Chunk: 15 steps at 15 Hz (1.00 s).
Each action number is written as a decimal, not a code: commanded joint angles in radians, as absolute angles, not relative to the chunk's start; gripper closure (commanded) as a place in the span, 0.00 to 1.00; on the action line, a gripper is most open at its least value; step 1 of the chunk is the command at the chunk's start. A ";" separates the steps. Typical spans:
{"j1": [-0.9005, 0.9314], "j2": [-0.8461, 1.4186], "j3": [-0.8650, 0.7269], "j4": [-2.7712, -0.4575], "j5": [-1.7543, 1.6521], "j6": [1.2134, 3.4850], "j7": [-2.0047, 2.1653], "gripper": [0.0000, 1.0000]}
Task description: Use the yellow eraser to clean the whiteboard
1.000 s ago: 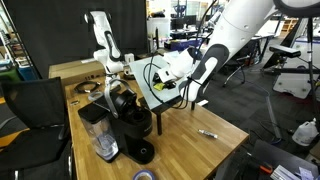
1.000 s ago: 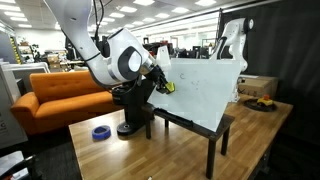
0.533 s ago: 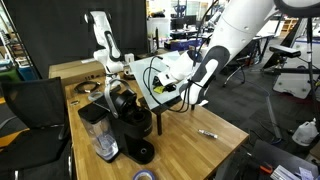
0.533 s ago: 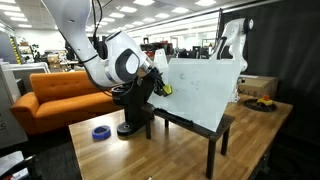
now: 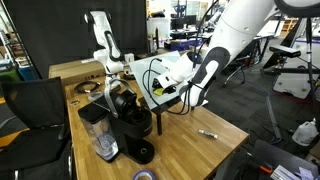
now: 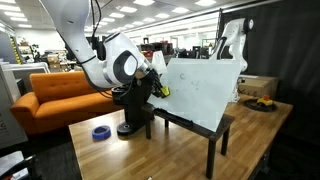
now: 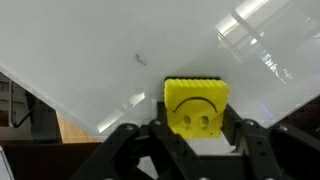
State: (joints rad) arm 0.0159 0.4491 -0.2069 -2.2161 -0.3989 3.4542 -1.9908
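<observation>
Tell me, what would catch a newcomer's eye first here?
A bright yellow eraser with a smiley face, pinched in the gripper, sits at the whiteboard in the wrist view. In an exterior view, the big white robot arm leans over a wooden table, an orange sofa behind.

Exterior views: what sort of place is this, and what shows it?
Probably an open-plan lab or office: an orange sofa, a coffee machine on a wooden table, and rows of ceiling lights.

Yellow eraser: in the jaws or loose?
In the jaws. Wrist view shows the yellow eraser clamped between both jaws, in front of the whiteboard; contact cannot tell.
</observation>
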 commanded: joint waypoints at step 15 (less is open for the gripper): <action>-0.038 0.441 -0.187 -2.093 -0.268 3.454 -2.025 0.71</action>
State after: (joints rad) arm -0.0133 0.4451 -0.2035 -2.1087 -0.2915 3.4541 -1.9958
